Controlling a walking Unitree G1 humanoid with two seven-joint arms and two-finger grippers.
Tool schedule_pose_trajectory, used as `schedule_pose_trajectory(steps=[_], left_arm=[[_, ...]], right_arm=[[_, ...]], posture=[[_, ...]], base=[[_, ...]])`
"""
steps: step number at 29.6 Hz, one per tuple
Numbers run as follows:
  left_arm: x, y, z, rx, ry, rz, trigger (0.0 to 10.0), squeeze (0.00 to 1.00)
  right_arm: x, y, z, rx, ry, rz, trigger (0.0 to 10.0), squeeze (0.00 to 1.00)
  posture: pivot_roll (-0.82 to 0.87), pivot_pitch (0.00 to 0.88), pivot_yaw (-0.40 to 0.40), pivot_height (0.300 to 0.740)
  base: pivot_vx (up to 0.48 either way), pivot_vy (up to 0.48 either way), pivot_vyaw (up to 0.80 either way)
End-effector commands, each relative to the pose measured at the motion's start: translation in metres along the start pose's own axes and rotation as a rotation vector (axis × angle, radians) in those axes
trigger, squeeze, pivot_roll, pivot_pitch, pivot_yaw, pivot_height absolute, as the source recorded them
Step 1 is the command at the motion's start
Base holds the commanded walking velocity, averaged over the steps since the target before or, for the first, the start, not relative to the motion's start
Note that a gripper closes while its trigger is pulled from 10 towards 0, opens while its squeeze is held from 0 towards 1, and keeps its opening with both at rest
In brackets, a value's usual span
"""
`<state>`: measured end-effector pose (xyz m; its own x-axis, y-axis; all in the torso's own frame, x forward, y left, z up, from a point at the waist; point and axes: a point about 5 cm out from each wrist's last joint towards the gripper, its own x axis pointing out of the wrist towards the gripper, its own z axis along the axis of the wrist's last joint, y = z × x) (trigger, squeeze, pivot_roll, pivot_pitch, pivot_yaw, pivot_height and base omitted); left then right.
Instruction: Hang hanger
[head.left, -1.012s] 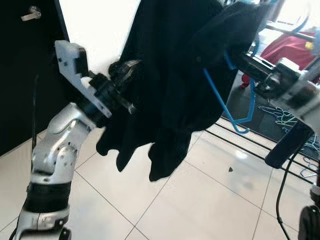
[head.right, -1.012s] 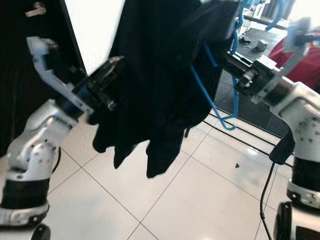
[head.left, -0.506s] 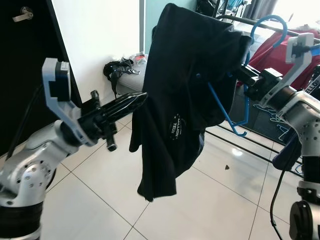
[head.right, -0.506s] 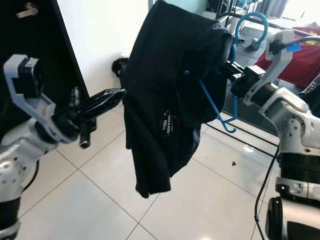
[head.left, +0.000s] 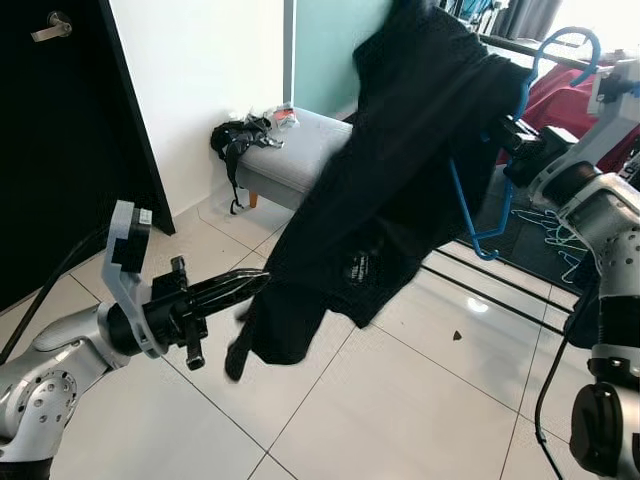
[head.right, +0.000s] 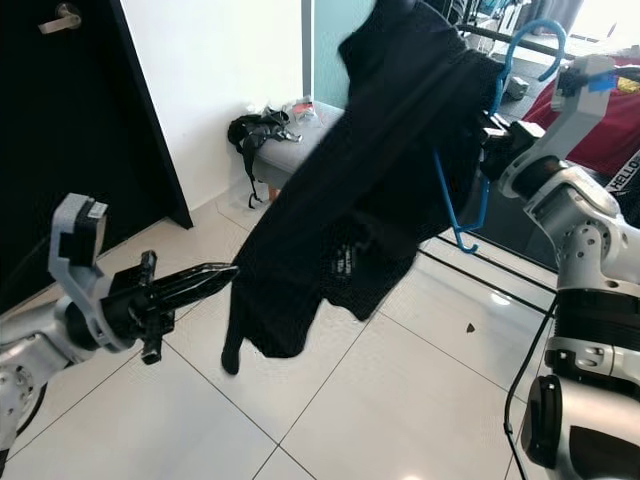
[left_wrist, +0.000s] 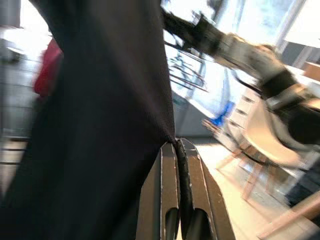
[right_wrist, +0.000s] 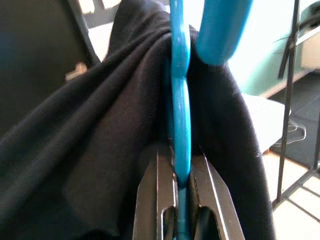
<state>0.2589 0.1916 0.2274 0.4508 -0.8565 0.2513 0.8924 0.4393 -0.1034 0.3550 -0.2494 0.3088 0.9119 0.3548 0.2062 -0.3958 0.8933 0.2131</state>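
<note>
Above tiled floor | blue hanger | draped, black shirt | right gripper clamped

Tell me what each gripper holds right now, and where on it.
Right gripper clamps the blue plastic hanger on its stem, below the hook. Left gripper pinches an edge of the black fabric garment draped over it.

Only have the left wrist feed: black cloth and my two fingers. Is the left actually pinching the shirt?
Observer: Yes. The left gripper is shut on the black shirt, at its lower edge.
Operator: Who holds the hanger?
Observer: The right gripper is clamped on the blue hanger, just below its hook.
Operator: Hung on the rail yet?
Observer: No. The hook is raised near the dark rail, not over it.
</note>
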Motion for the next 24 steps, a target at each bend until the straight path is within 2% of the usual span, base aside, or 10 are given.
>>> schedule_pose_trajectory(steps=[1, 10, 11, 12, 13, 14, 15, 18, 21, 24], left_arm=[[-0.002, 0.002, 0.008, 0.022, -0.039, 0.016, 0.0, 0.0], [0.006, 0.0, -0.001, 0.048, 0.006, 0.012, 0.9, 0.0], [0.013, 0.003, -0.009, 0.045, 0.032, 0.043, 10.0, 0.03], [0.013, 0.003, -0.009, 0.045, 0.032, 0.043, 10.0, 0.03], [0.016, -0.002, -0.017, 0.035, 0.081, 0.008, 10.0, 1.0], [0.016, -0.002, -0.017, 0.035, 0.081, 0.008, 10.0, 1.0], [0.014, -0.013, -0.044, 0.107, 0.314, -0.074, 10.0, 1.0], [0.007, -0.015, -0.054, 0.134, 0.427, -0.111, 10.0, 1.0], [0.004, -0.011, -0.052, 0.145, 0.439, -0.097, 10.0, 1.0], [-0.002, 0.003, -0.041, 0.242, 0.475, -0.03, 10.0, 1.0]], right_arm=[[-0.003, 0.0, 0.004, -0.024, 0.009, 0.002, 10.0, 0.0], [-0.002, 0.011, -0.007, 0.002, 0.079, 0.071, 10.0, 0.0], [-0.003, 0.022, -0.016, -0.021, 0.151, 0.149, 10.0, 0.0], [-0.003, 0.022, -0.016, -0.021, 0.151, 0.149, 10.0, 0.0], [-0.004, 0.026, -0.019, -0.036, 0.181, 0.186, 10.0, 0.0], [-0.004, 0.026, -0.019, -0.036, 0.181, 0.186, 10.0, 0.0], [-0.003, 0.029, -0.017, -0.069, 0.212, 0.227, 10.0, 0.0], [-0.003, 0.03, -0.013, -0.102, 0.226, 0.262, 10.0, 0.0], [-0.004, 0.032, -0.011, -0.13, 0.241, 0.292, 10.0, 0.0], [-0.008, 0.033, -0.01, -0.18, 0.255, 0.341, 10.0, 0.0]], posture=[[0.0, 0.101, -0.064, 0.74], [0.0, 0.102, -0.061, 0.74], [0.0, 0.101, -0.058, 0.74], [0.0, 0.101, -0.058, 0.74], [0.0, 0.101, -0.058, 0.74], [0.0, 0.101, -0.058, 0.74], [-0.01, 0.097, -0.061, 0.74], [-0.01, 0.097, -0.061, 0.74], [-0.01, 0.09, -0.065, 0.74], [-0.01, 0.088, -0.067, 0.74]], base=[[0.0, 0.0, 0.0], [0.0, 0.0, 0.0], [0.0, 0.0, 0.0], [0.0, 0.0, 0.0], [0.0, 0.0, 0.0], [0.0, 0.0, 0.0], [0.0, 0.0, 0.0], [0.0, 0.0, 0.0], [0.0, 0.0, 0.0], [0.0, 0.0, 0.0]])
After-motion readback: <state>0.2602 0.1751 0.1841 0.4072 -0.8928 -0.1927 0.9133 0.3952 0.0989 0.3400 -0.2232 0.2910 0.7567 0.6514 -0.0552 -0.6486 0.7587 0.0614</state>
